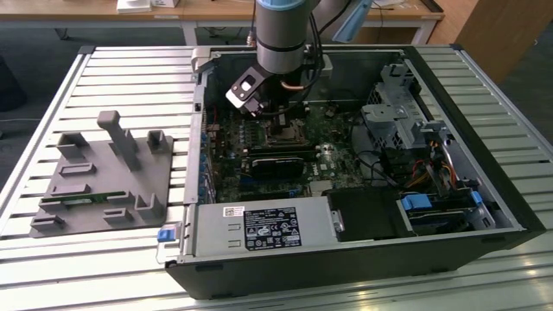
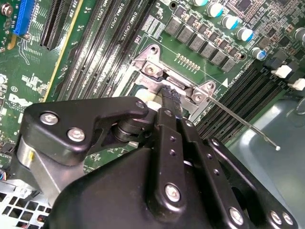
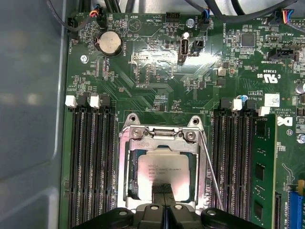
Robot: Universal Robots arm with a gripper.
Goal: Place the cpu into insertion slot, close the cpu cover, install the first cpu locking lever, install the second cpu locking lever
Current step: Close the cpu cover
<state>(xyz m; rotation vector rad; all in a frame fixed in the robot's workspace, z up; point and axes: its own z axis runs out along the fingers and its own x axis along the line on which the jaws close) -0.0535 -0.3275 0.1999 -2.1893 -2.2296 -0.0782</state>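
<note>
cpu (image 3: pixel 164 174): you have it lying flat in the insertion slot (image 3: pixel 132 183), with its pale metal top showing through the window of the cover.
cpu cover (image 3: pixel 162 143): it lies down flat over the chip in the first wrist view, and its silver frame borders the chip on every side you can see.
jaws: they are clenched together with nothing between them. In the second wrist view the black fingertips (image 2: pixel 170 97) rest on the edge of the cover frame. In the first wrist view they meet at the near edge of the window.
locking lever (image 2: pixel 243 125): you see a thin wire rod that starts at a corner of the cover frame and slants away from it across the black memory slots (image 2: pixel 238 102). Its rounded free end hangs over the grey case floor, apart from the socket.
arm (image 1: pixel 281 39): it reaches straight down into the open computer case (image 1: pixel 346 272), with the wrist just above the socket area.
motherboard (image 3: pixel 157 95): the green board lies flat in the case, with banks of memory slots on both sides of the socket and a round coin battery (image 3: pixel 109 44) well apart from it.
table (image 1: pixel 87 259): its slatted top carries the case, with a grey fixture block (image 1: pixel 103 175) beside the case on the exterior view's left.
</note>
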